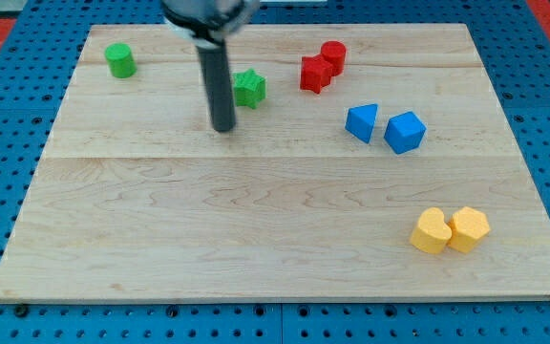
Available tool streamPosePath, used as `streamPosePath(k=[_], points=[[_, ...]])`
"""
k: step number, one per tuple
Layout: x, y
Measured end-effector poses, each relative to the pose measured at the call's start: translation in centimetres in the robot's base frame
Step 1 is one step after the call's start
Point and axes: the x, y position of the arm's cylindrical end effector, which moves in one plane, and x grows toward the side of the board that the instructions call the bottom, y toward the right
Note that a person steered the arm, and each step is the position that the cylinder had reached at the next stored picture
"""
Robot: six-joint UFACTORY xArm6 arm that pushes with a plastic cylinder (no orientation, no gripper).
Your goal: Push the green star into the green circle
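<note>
Blue pegboard surrounds the wooden board (275, 239). No gripper on this rig, just a rod, so nothing is held; my tip (223, 128) sits just left of and below the green star (249, 88). Green circle (119, 60) is well apart, near the top left. Red blocks (322, 66) sit right of the star.

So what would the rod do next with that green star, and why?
Probably keep my tip moving left and a little back, taking the green star along. My tip sits at the star's lower left, on the side facing the green circle, but the star is already moving with it toward the circle.
</note>
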Motion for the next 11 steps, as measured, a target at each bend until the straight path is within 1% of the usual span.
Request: streamPosePath(k=[1, 2, 3, 4, 5, 6, 7, 8, 9, 10, 11], points=[[-2.4, 6.1], [-7.0, 4.7], [-8.9, 1.8], [-8.8, -7.0], [-8.8, -12.0], [-7.0, -15.1], [-5.1, -16.9], [-8.2, -17.0], [-10.1, -17.0], [-9.4, -17.1], [-7.3, -17.1]])
